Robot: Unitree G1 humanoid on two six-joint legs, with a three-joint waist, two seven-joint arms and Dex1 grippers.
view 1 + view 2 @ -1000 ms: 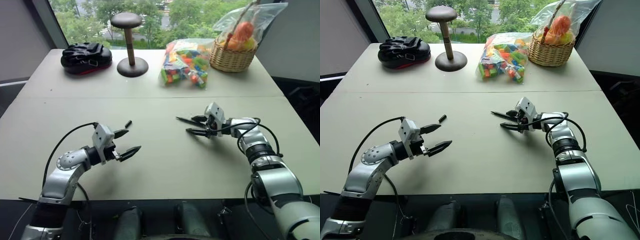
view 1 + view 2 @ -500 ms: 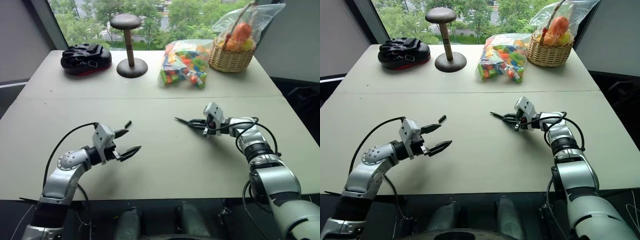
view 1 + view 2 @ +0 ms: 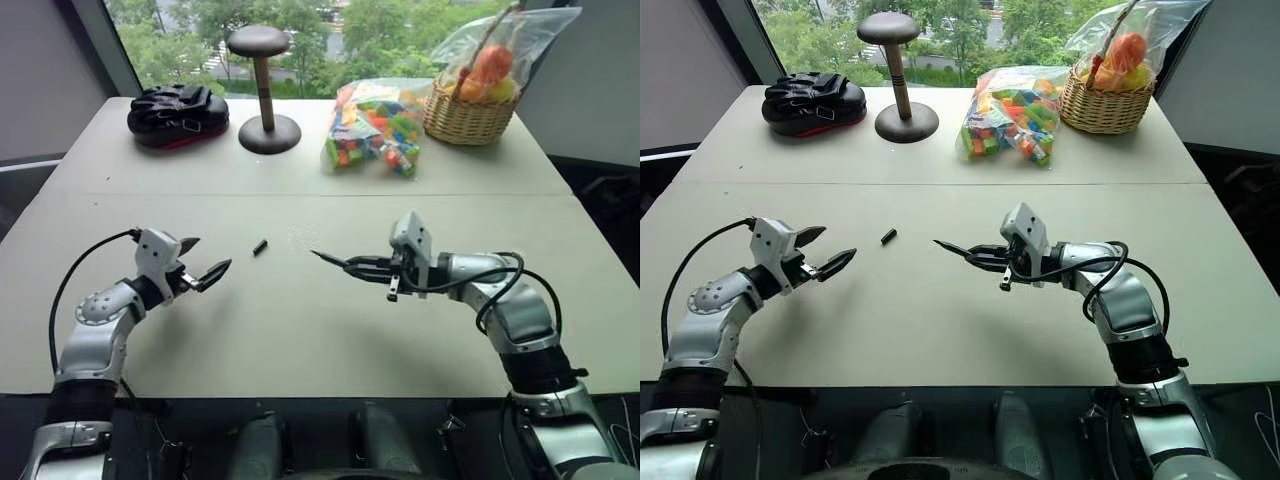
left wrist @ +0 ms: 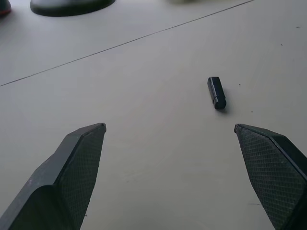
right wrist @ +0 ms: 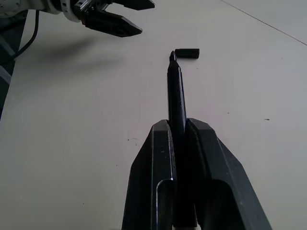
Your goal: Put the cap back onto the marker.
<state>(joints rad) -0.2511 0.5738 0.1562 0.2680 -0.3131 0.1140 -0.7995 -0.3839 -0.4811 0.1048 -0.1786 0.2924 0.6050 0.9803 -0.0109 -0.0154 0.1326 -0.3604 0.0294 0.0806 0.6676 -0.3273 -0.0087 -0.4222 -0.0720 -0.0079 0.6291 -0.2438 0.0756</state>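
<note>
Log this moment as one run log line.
right gripper: shut on marker, lifted | left gripper: open, empty, near cap | cap: lying on table

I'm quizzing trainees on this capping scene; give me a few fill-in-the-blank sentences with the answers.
1. The right pincer is shut on the ____.
2. The cap lies on the ____.
3. The left pincer is ____, holding nothing.
4. The cap lies between the left pincer and the marker's ____.

Missing words: marker; table; open; tip
</note>
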